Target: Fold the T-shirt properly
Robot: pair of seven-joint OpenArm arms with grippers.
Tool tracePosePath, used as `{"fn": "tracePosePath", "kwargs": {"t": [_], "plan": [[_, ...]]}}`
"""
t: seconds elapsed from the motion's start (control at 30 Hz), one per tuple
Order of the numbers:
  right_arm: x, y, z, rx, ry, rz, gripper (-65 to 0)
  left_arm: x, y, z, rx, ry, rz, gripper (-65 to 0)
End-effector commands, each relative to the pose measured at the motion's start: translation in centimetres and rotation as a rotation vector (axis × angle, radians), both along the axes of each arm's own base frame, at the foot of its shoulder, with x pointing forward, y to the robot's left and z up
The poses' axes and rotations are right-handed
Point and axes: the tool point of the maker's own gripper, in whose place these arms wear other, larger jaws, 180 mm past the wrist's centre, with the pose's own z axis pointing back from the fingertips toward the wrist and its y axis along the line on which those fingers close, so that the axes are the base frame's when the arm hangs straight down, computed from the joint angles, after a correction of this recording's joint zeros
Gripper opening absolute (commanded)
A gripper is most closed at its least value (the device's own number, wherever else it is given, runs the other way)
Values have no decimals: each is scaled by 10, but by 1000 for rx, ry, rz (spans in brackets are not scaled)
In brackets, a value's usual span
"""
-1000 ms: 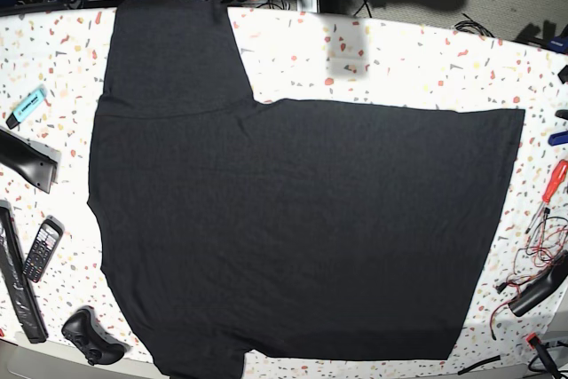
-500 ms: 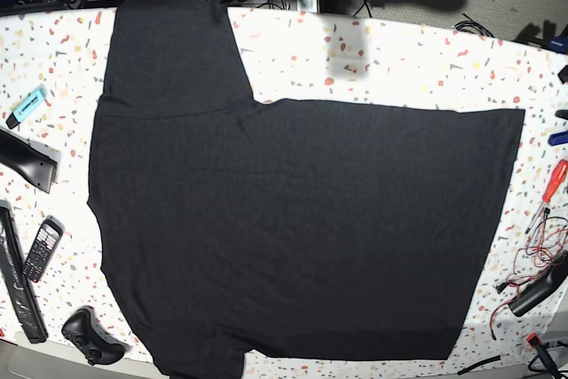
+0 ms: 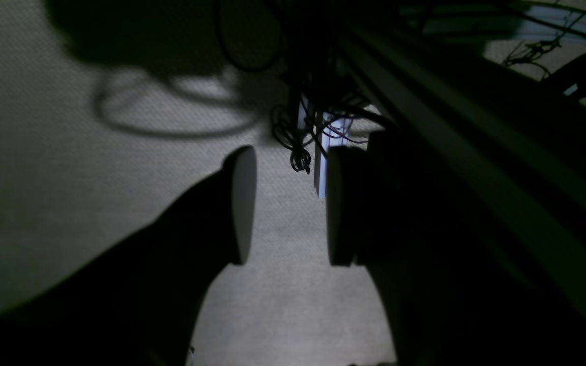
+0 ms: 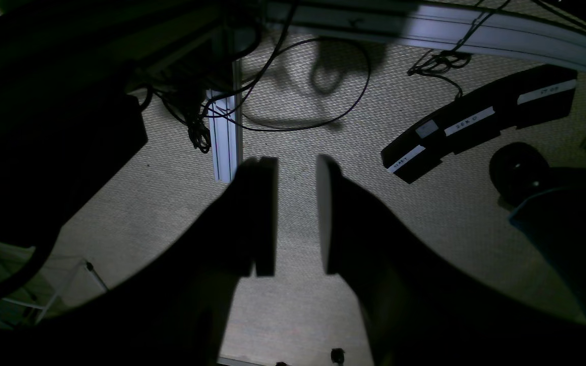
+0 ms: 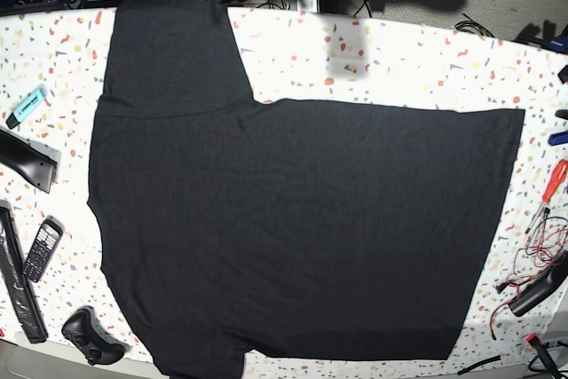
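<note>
Black T-shirt point(image 5: 293, 219) lies flat; its lower sleeve is cut off.

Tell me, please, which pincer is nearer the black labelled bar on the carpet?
Right, probably. The bar lies large, close right of the right pincer; beyond the left pincer it looks small and distant, upper right.

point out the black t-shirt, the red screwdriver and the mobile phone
large black fabric T-shirt point(image 5: 293, 228), base view, middle of body
red-handled screwdriver point(image 5: 555, 182), base view, on handle
dark keypad mobile phone point(image 5: 42, 248), base view, on keypad
</note>
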Motion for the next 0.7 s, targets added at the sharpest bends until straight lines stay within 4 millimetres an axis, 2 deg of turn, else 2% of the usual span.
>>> {"fn": "tracePosePath", "kwargs": {"t": [0.0, 0.2, 0.33, 0.5, 0.67], "plan": [[2, -3, 1, 0, -7, 3, -515, -4, -1, 1, -8, 2, 4, -435], [-1, -8, 3, 4, -15, -28, -516, -16, 0, 9, -5, -47, 5, -435], [-12, -5, 11, 55, -34, 10, -516, -24, 2, 21, 11, -92, -40, -435], [-25, -21, 33, 72, -87, -41, -516, -29, 15, 38, 35, -132, -55, -435], [-36, -48, 68, 55, -134, 4, -516, -34, 42, 59, 82, -143, -92, -435]]}}
